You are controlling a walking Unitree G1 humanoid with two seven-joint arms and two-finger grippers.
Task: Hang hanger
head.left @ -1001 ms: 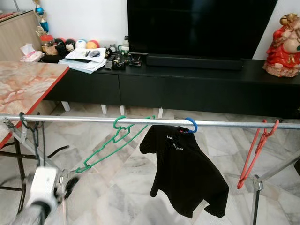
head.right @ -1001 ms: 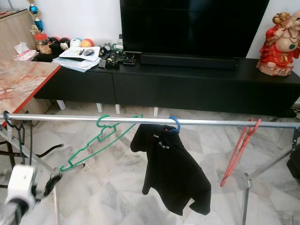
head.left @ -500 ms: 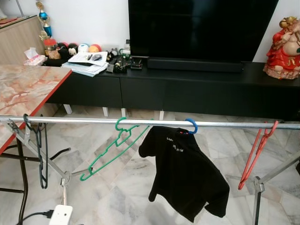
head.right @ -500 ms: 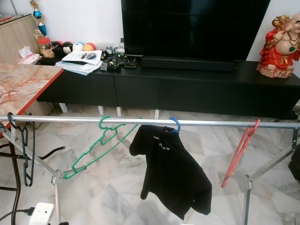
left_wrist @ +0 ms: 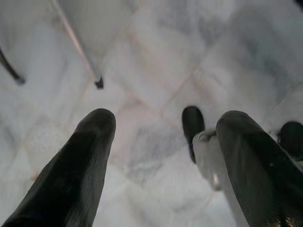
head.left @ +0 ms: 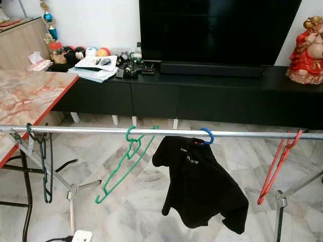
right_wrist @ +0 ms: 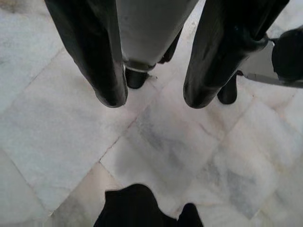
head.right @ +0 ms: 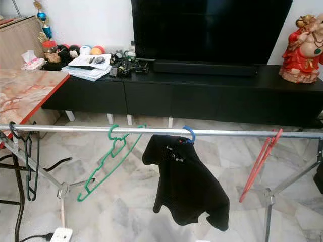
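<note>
Green hanger [head.left: 123, 164] hangs tilted by its hook on the metal rail [head.left: 101, 130], beside the black T-shirt [head.left: 199, 186], so the hanging looks done. Left gripper [left_wrist: 163, 137] and right gripper [right_wrist: 154, 97] point floorward, fingers spread, empty.

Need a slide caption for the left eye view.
Rail carrying black, green and red hangers, plus a black shirt on a blue hook.

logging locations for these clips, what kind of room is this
Most likely a home living room: a big television on a long black cabinet, marble floor tiles, and a metal drying rail carrying hangers and a black shirt.
</note>
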